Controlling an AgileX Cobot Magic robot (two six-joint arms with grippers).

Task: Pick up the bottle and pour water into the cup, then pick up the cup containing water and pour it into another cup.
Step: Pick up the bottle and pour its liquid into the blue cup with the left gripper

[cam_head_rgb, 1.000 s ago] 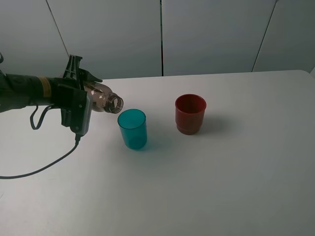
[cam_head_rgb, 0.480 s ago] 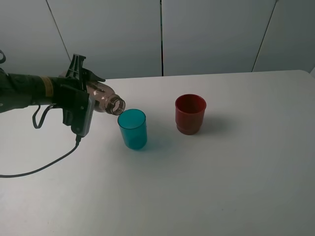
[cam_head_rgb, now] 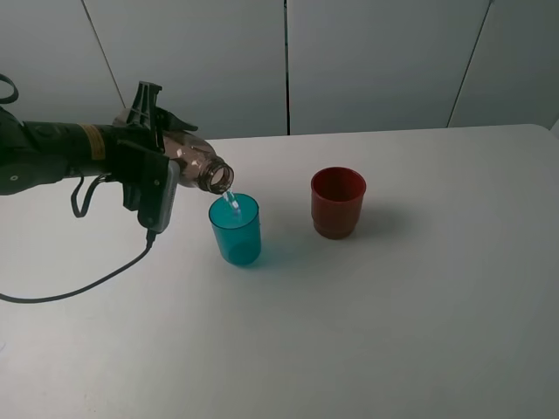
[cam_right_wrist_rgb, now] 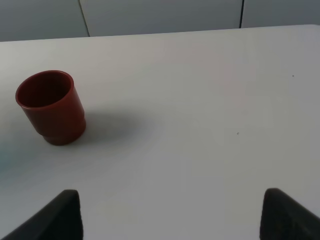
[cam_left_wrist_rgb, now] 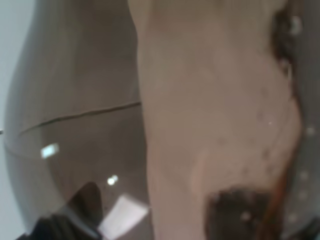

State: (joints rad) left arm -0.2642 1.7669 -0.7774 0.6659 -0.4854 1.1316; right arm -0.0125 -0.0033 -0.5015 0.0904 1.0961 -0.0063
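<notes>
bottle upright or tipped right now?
Tipped. The bottle lies near horizontal, mouth angled down over the teal cup, with a thin stream running into it.

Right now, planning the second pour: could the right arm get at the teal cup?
Probably not yet. The bottle, held in the left tool, is pouring into the teal cup, and the red cup stands to its right. The right tool is open.

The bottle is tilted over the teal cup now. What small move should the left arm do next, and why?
Probably hold the tilt steady. The left gripper grips the bottle, and a thin stream falls from its mouth into the teal cup; tilting more might splash.
</notes>
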